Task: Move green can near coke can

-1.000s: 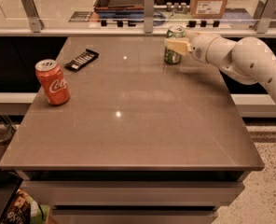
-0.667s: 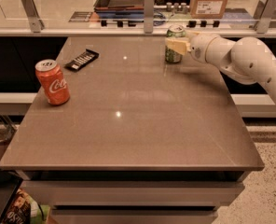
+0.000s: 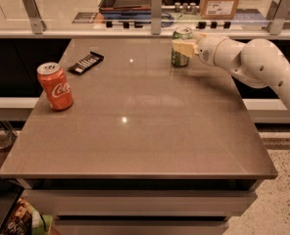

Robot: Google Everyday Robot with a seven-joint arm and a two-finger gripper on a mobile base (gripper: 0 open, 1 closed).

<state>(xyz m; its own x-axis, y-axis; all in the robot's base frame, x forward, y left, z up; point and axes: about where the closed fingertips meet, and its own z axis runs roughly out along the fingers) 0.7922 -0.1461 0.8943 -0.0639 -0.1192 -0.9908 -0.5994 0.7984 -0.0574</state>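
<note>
— Two cans on one table [image 3: 135, 146], and has anything shifted in the last second?

— Hardly anything. The big white arm [image 3: 262, 62] reaches in from the right just as it did a moment ago, no nearer and no higher.

— And the green can [image 3: 181, 60]?

— Upright at the far edge of the table, right of the middle, in the same spot as before. Its bottom looks to be on the surface. The coke can [image 3: 55, 87] stands near the left edge, well apart from it, and has not moved either.

— Has the gripper [image 3: 183, 45] got hold?

— It sits right at the green can, level with its upper half, on the side facing us. It's clamped on, not only resting there.

— So what does the stillness mean?

— My guess is that it's settling the grasp and the carry hasn't begun. The whole trip across to the left is yet to do.

— Anything in the way?

— A small black snack bar lies between them, toward the back left, nearer the coke can. A low sweep could clip it.
</note>
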